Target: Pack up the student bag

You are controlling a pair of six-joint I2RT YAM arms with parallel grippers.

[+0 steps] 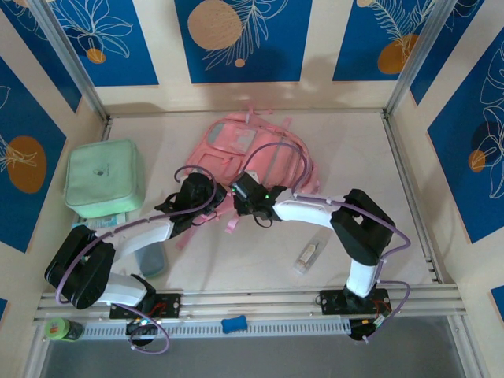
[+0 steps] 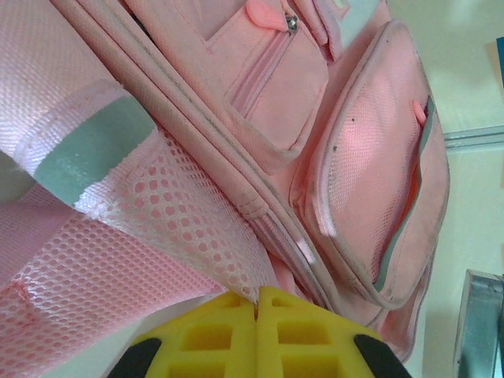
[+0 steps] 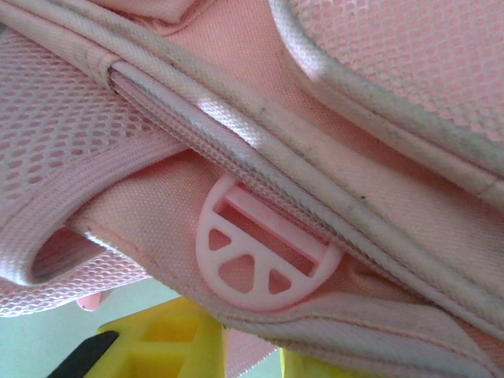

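Observation:
The student bag [image 1: 253, 150], a pink backpack, lies flat at the middle back of the table. Both arms reach in to its near edge. My left gripper [image 1: 209, 197] is at the bag's lower left, and in the left wrist view its yellow fingers [image 2: 257, 296] are pressed together on the edge of a pink mesh panel [image 2: 181, 220]. My right gripper [image 1: 238, 197] is just beside it. In the right wrist view its fingers [image 3: 249, 348] are part open at a fold of pink strap fabric below a round pink buckle [image 3: 264, 244].
A mint-green square soft case [image 1: 104, 177] sits at the left, close to the left arm. A small pale tube [image 1: 309, 253] lies on the table right of centre. A green bottle [image 1: 63, 328] and a blue piece [image 1: 234, 323] rest on the front rail.

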